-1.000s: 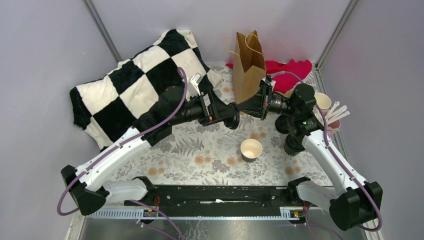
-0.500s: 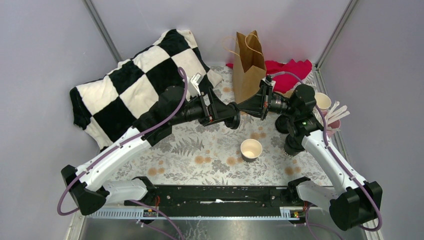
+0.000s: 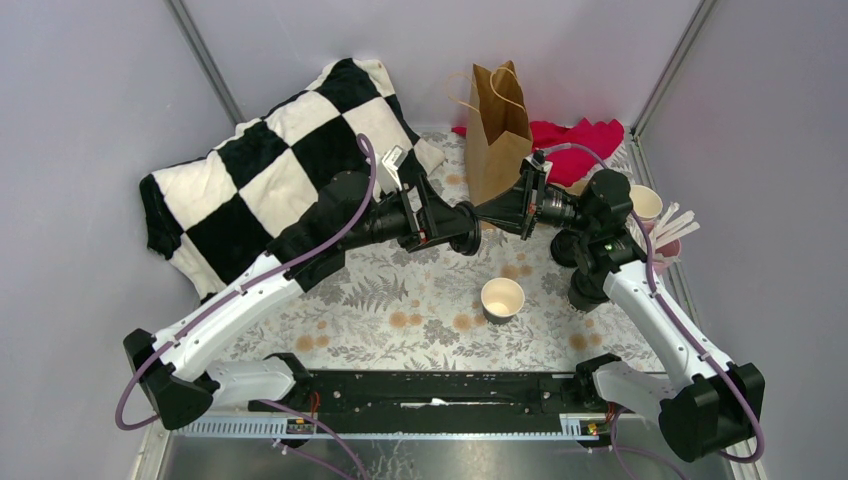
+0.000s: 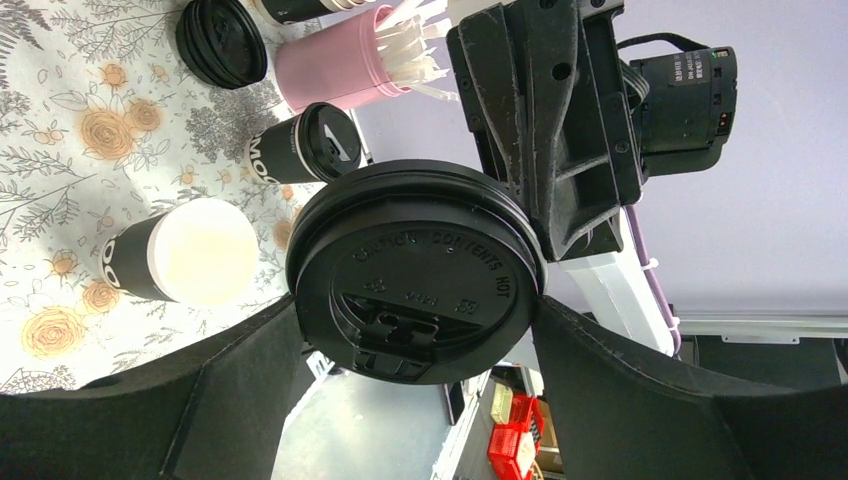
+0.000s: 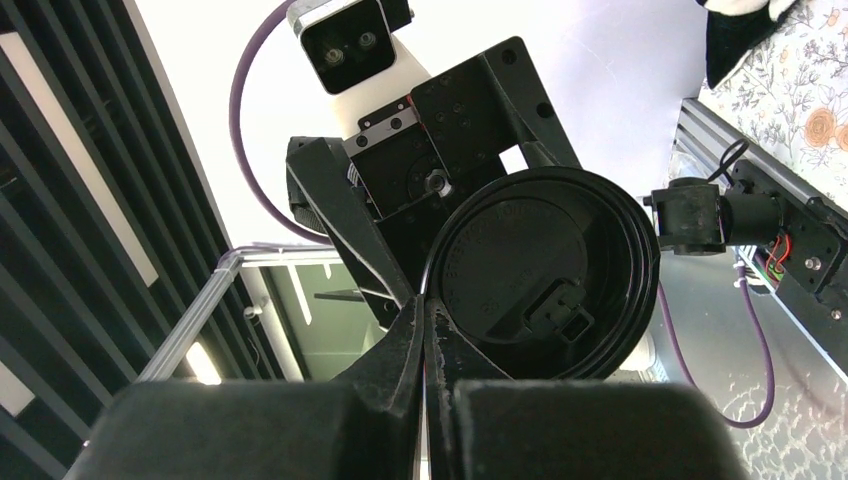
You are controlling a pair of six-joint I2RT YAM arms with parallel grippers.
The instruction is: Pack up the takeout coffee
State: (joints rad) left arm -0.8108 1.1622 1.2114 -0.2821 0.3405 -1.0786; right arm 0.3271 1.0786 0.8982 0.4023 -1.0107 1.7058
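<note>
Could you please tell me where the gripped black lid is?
In the top view the black lid is held aloft near centre by the right end effector, just in front of the brown paper bag.

Holding lid [image 4: 415, 270] between left gripper [image 3: 462, 232] and right gripper [image 3: 490, 212], above table [image 3: 400, 300], before bag [image 3: 497, 130], behind open cup [image 3: 502, 298], right of pillow [image 3: 270, 170].

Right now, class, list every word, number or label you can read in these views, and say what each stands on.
"CAUTION CONTENTS HOT": raised letters on the black lid.
"MO": white letters, cut off, on the lidded black cup.
White letters on the open cup: cut off, unreadable.
Small marks lower on the lid, and the label on the wrist camera: too small to read.
</note>
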